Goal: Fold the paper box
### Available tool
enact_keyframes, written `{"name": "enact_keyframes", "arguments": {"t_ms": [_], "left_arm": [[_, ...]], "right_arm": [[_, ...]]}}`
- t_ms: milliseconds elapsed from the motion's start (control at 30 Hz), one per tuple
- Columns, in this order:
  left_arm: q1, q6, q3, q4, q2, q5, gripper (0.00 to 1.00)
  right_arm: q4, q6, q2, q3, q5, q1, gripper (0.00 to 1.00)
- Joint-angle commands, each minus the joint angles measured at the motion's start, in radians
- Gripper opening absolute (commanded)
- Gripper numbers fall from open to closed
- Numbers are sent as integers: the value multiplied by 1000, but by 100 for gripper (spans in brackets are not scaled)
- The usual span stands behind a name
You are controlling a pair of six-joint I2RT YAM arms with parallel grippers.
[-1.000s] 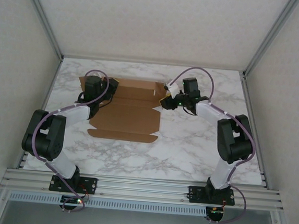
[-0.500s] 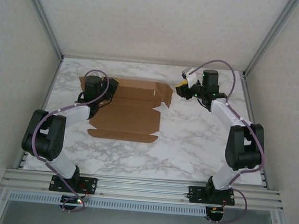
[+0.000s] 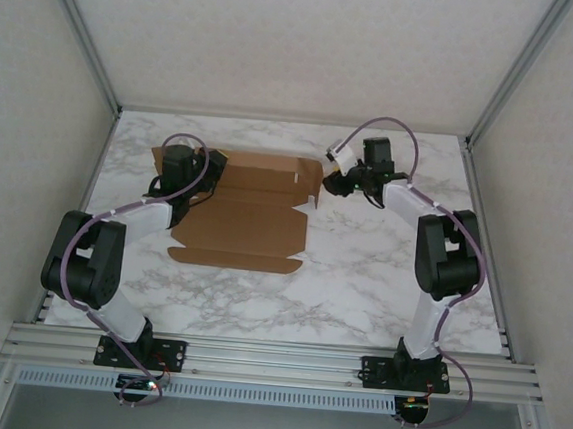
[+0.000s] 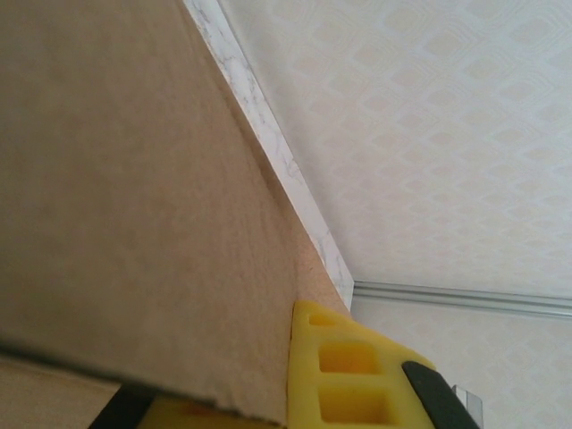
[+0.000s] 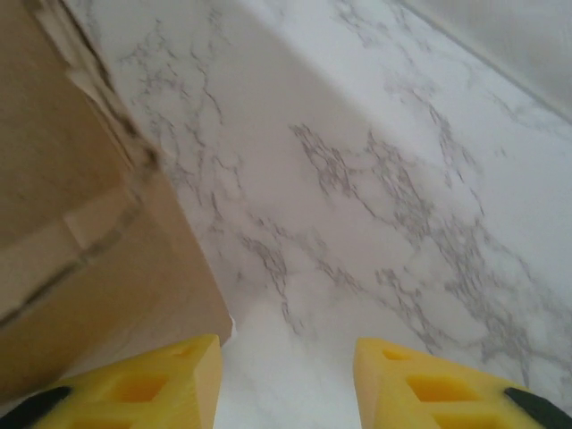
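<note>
While the paper box (image 3: 246,216) reads as a mostly flat die-cut sheet from above, I'd call the fold barely started: only the far wall stands, no tabs are seated and nothing is closed over. It lies on the marble table (image 3: 382,273), left of centre and toward the far edge, with its long near edge facing the arm bases. Left gripper (image 3: 174,180) sits at the sheet's far-left corner. In the left wrist view its jaws are clamped on the cardboard, one yellow finger beside the panel and the other under its lower edge, so that flap is pinched and looks lifted off the table. Right gripper (image 3: 331,183) is just beside the far-right flap, jaws partly apart with only bare marble between them. In its wrist view the flap's edge lies next to one finger, and I can't tell if they touch. The box is plain brown and unprinted. Crease lines run left to right across the panels, there's a small slot near the far-right corner, and rounded tabs sit at both ends of the near edge. The far-right flap has a ragged cut edge and seems to curl up a little. Left to do, by my read: raise the side flaps, stand the other walls, tuck the tabs, close the lid.
</note>
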State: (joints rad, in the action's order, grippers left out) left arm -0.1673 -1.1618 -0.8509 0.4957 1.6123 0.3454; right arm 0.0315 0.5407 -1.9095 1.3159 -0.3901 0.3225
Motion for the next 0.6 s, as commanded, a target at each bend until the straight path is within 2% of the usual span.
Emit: {"name": "enact_keyframes", "arguments": {"t_ms": [0,333,567], "left_arm": [[-7,40,7,-144,0,17,1],[-6,41,3,-146,7,18,1],[-6,51,-13,-146,6,14,0]], "right_arm": [[-53,72,-17,-23,-38,12,46],[13,170,7,-28,-219,19,48],[39,216,20,-2,-233,43,48]]}}
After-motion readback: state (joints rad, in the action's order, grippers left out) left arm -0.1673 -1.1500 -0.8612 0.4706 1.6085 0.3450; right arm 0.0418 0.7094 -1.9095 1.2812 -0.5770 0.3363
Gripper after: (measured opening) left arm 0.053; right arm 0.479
